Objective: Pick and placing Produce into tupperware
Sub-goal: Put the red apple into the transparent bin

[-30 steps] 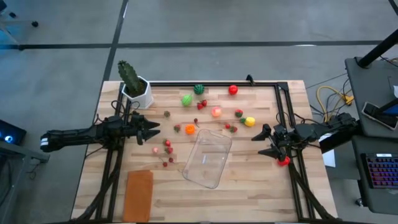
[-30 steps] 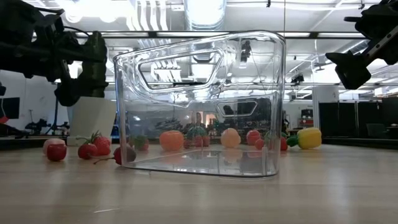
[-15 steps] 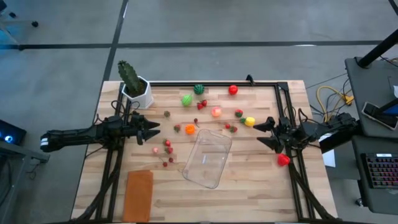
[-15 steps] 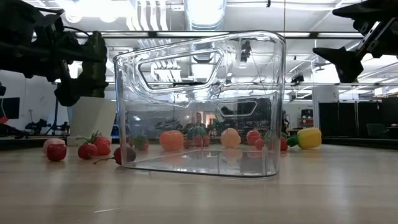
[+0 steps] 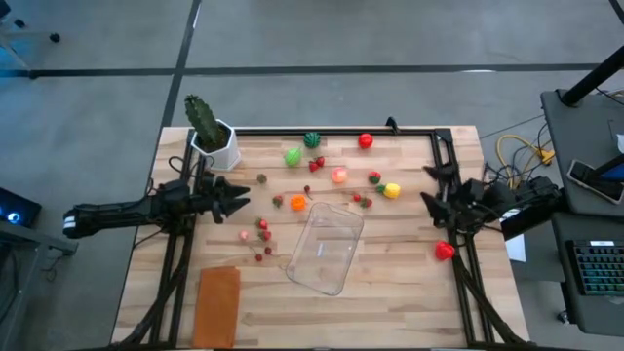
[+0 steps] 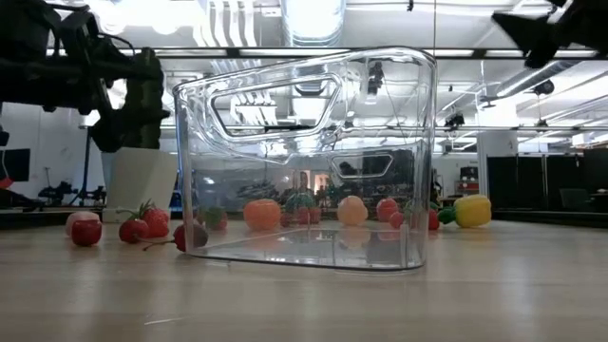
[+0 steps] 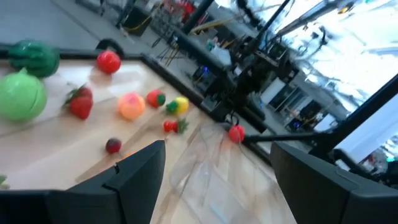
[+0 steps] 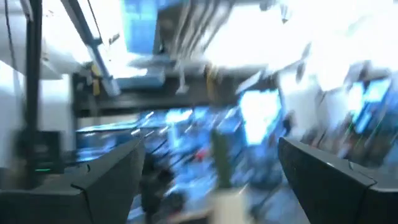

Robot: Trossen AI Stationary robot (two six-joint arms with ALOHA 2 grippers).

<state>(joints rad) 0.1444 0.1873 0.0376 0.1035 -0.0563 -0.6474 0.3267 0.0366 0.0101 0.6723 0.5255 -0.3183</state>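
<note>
On the worktop (image 5: 390, 292) centre your tupperware (image 5: 325, 250) lay empty; your left hand (image 5: 237, 198) and right hand (image 5: 432, 185) were both spread apart.

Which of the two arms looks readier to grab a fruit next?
Probably the left: its open left gripper hovers beside the strawberries, while the right gripper sits open at the table's edge.
</note>
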